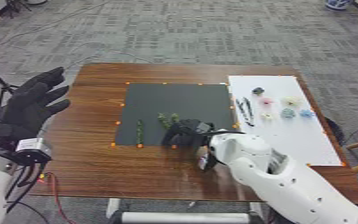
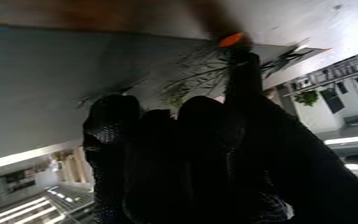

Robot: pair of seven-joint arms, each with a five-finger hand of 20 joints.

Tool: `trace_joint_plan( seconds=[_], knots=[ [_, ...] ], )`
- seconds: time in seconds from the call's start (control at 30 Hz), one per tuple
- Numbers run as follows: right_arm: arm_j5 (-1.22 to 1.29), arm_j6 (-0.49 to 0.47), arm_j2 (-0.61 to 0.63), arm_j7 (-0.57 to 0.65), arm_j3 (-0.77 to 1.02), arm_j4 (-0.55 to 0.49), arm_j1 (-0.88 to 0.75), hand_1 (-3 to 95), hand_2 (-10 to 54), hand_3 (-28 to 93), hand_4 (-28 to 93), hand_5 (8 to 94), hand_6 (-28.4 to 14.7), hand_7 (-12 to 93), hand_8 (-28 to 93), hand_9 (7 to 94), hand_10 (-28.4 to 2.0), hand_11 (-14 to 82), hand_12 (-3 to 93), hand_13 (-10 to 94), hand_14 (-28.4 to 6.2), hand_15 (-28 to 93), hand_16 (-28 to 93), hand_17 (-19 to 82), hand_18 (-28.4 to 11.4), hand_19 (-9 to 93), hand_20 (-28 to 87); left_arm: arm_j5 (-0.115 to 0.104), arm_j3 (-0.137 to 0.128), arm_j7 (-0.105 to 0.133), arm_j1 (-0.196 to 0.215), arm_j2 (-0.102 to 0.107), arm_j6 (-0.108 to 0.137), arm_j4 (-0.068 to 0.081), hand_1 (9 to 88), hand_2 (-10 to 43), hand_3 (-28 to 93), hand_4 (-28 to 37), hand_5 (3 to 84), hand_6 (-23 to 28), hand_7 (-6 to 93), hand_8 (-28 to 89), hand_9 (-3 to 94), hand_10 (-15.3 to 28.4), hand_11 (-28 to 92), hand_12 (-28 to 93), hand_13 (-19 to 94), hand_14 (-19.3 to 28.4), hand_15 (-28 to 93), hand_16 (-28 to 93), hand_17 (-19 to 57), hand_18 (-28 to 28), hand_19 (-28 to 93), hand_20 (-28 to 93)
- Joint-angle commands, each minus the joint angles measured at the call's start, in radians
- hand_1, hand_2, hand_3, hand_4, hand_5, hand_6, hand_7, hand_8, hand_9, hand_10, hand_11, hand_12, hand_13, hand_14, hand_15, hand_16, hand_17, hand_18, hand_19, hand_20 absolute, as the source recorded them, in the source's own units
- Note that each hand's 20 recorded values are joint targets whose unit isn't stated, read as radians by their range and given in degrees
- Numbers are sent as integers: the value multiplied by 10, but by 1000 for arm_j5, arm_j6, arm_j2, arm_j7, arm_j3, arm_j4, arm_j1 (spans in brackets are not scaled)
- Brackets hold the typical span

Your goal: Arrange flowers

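Right hand, black-gloved, is at the near edge of the dark mat, beside green sprigs; its grip cannot be determined. Left hand is raised by the table's left edge, fingers apart. Another sprig lies on the mat; small flowers lie on the white sheet.

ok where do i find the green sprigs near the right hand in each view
Head view: the green sprigs are on the dark mat, beside the right hand, on its left side.
Right wrist view: the green sprigs are just beyond the right hand, seen partly against the mat.
Shared landmark: the dark mat.
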Motion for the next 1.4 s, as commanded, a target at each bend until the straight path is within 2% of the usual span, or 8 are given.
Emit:
trace_joint_plan(
  seconds=[0.03, 0.2, 0.5, 0.6, 0.7, 0.8, 0.93, 1.4],
  knots=[
    [-16, -18, 38, 12, 25, -4, -17, 245, 241, 932, -70, 540, 49, 187, -156, 833, -109, 692, 358, 828, -92, 910, 328, 386, -232, 891, 444, 3, -11, -3, 15, -9, 2, -10, 256, -60, 697, -252, 212, 14, 213, -92, 139, 85, 120, 227, 46, 118, 366, -14, -144, 201, 387, 104],
    [38, -26, 13, -47, 76, -14, -51, 244, 229, 932, -69, 541, 48, 187, -156, 833, -109, 692, 359, 829, -93, 909, 329, 387, -234, 894, 441, 3, -10, 0, 15, -10, 5, -10, 255, -60, 698, -253, 212, 13, 216, -93, 138, 85, 123, 225, 45, 119, 371, -17, -144, 201, 389, 103],
    [387, -54, -29, -214, 206, -59, -128, 270, 80, 905, -204, 546, 34, 173, -147, 828, -115, 676, 362, 822, -94, 902, 342, 376, -232, 887, 441, 4, -6, -1, 12, -12, 1, -10, 254, -61, 698, -256, 212, 13, 222, -98, 139, 83, 133, 219, 45, 119, 382, -25, -144, 201, 394, 101],
    [470, 83, 7, -212, 189, -78, -129, 266, 88, 897, -204, 554, 25, 165, -140, 825, -116, 672, 362, 818, -95, 902, 341, 371, -231, 882, 444, 3, -4, -2, 13, -14, 2, -10, 254, -62, 699, -257, 212, 13, 223, -99, 138, 84, 136, 218, 45, 119, 384, -28, -144, 201, 394, 100],
    [379, 269, 44, -131, 150, -79, -106, 250, 156, 921, -163, 568, 18, 153, -128, 823, -118, 669, 361, 816, -97, 901, 338, 371, -231, 878, 451, 3, -5, 0, 17, -15, 6, -12, 253, -62, 700, -258, 212, 13, 225, -99, 138, 84, 139, 215, 45, 120, 385, -29, -144, 201, 395, 99],
    [247, 357, 58, 17, 113, -60, -69, 237, 183, 931, -123, 524, 12, 147, -122, 801, -128, 659, 363, 798, -101, 896, 342, 353, -230, 869, 455, 3, -5, -1, 15, -16, 7, -11, 254, -62, 700, -258, 213, 13, 227, -101, 138, 85, 141, 214, 45, 120, 386, -30, -144, 201, 395, 98],
    [78, 344, 68, 253, 27, -55, 6, 227, 186, 932, -69, 459, -6, 134, -116, 793, -128, 659, 354, 792, -98, 897, 332, 350, -230, 868, 453, 3, -1, 0, 12, -17, 9, -9, 254, -63, 702, -258, 212, 13, 229, -102, 138, 85, 144, 212, 45, 120, 387, -31, -145, 201, 395, 98],
    [26, 224, 154, 224, -41, -123, 19, 225, 198, 932, -12, 531, -7, 144, -126, 816, -125, 667, 351, 811, -97, 907, 327, 366, -232, 883, 441, 3, -13, 2, 25, -21, 15, -16, 254, -63, 702, -259, 212, 14, 227, -102, 137, 86, 147, 207, 45, 120, 390, -32, -145, 202, 395, 99]
  ],
)
